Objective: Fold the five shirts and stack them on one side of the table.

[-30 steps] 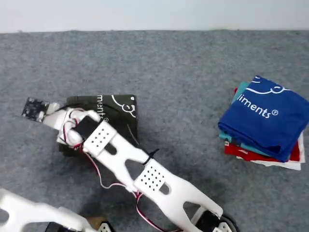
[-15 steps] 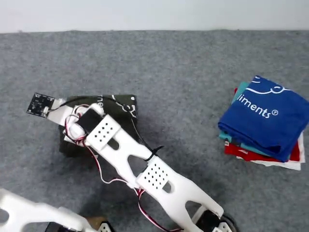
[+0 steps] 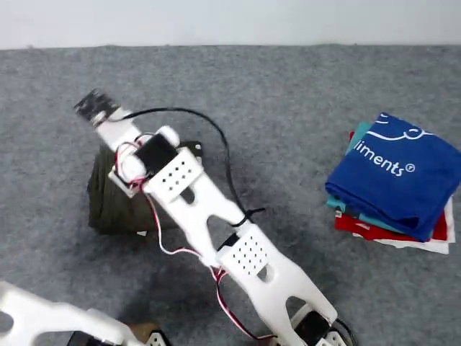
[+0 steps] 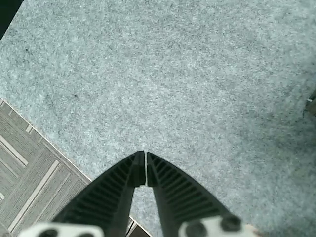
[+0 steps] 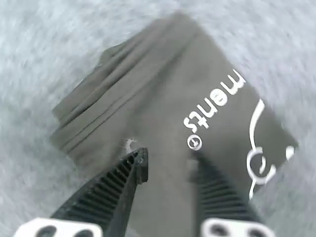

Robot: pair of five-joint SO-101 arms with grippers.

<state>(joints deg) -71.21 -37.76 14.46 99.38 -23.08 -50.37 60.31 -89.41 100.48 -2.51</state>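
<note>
A folded dark olive shirt [image 3: 115, 198] with white print lies on the grey table at the left. My right arm [image 3: 209, 216] stretches over it from the front. In the right wrist view my right gripper [image 5: 168, 160] is open just above the olive shirt [image 5: 173, 108], with nothing between its fingers. At the right side of the table is a stack of folded shirts, a blue one [image 3: 396, 173] on top and teal, red and white ones under it. My left gripper [image 4: 145, 155] is shut and empty over bare felt near the table's edge.
The left arm's white link [image 3: 43, 317] lies at the front left corner. Grey felt [image 3: 274, 122] covers the table between the olive shirt and the stack. Tiled floor [image 4: 29, 197] shows past the table edge in the left wrist view.
My right arm's wrist has swung toward the back of the table and risen, uncovering more of the olive shirt's left side. The stack and the left arm have not moved.
</note>
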